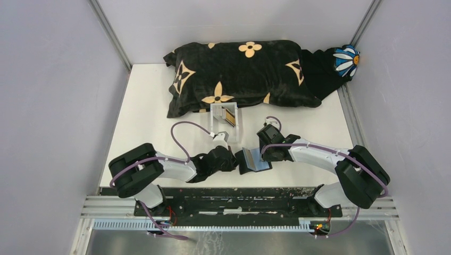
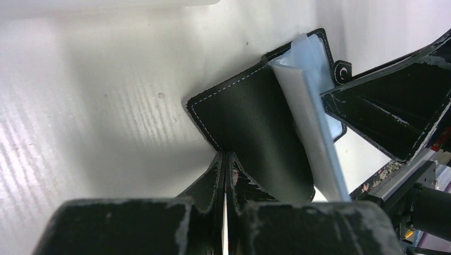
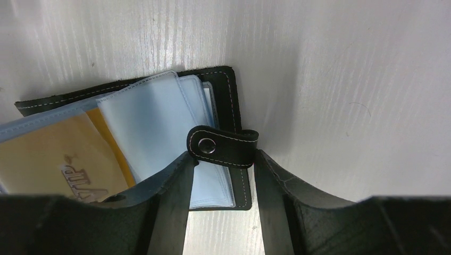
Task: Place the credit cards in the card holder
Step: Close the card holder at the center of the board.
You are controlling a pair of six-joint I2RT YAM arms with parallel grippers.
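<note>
We are working at the near middle of the white table (image 1: 149,106), where the black card holder (image 1: 254,160) is lying open between our two arms. Our left gripper (image 2: 226,156) is pinching the edge of one black cover, its fingers pressed together on the leather and lifting that cover up at an angle. Our right gripper (image 3: 223,156) is sitting at the opposite edge with its fingers apart, one on each side of the snap strap (image 3: 223,144), which is lying flat between them. Clear plastic sleeves (image 3: 154,122) are fanning out of the holder, and a gold card (image 3: 48,154) is showing through one of them. Just beyond the holder, a clear box (image 1: 226,118) is standing with more cards (image 1: 230,117) upright inside it. Behind the box, a black flowered pillow (image 1: 239,74) is lying along the far edge.
</note>
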